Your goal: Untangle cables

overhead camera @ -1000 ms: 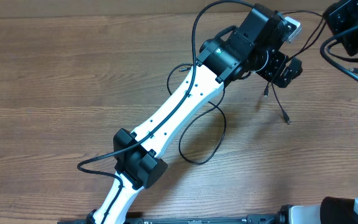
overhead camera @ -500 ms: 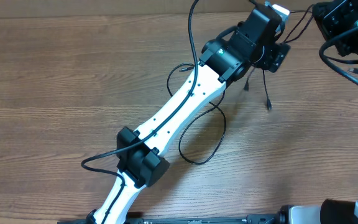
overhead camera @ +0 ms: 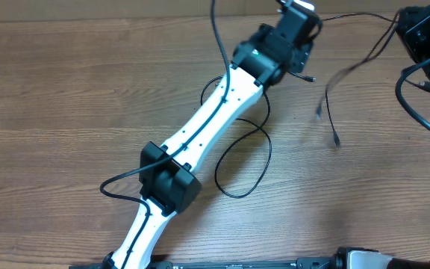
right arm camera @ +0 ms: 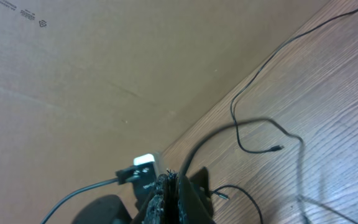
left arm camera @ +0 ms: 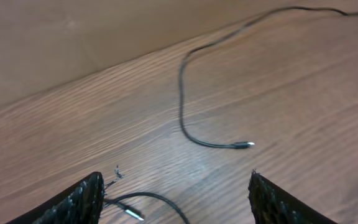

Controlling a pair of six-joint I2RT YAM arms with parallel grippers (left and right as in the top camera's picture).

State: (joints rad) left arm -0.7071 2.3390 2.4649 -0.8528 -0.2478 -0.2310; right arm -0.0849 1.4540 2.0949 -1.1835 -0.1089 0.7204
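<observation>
Left gripper [left arm camera: 176, 190]: the two black fingers [left arm camera: 82, 200] stand well apart at the bottom of the wrist view. Nothing sits between them, only wooden table [left arm camera: 303, 93] and the plug end of a black cord lying on it.
- Just beside the finger at the view's left lies a silver-tipped plug [left arm camera: 132, 213] on a short curl of black cord.
- Farther out, a long cable [left arm camera: 182, 93] comes down across the wood, bends and ends in a second silver plug [left arm camera: 246, 144]. It lies flat, apart from both fingers.

Right gripper [right arm camera: 174, 190]: the fingers are pressed together with a black cable [right arm camera: 229, 129] pinched at their tips.
- The cable rises from the tips, arcs over and drops out of the bottom of the view, blurred.
- Beyond it a thin cable [right arm camera: 253, 81] lies on the table near the cardboard wall [right arm camera: 73, 74].

Overhead:
- The left arm [overhead camera: 207, 127] reaches diagonally from the near edge to the far edge of the table.
- A slack cable loop [overhead camera: 263, 161] lies on the wood beside and partly under the arm.
- Between the two grippers, blurred strands [overhead camera: 342, 75] slope down from the right gripper's side, with two loose ends [overhead camera: 336, 140] hanging low.
- Whether those ends touch the table I cannot tell.
</observation>
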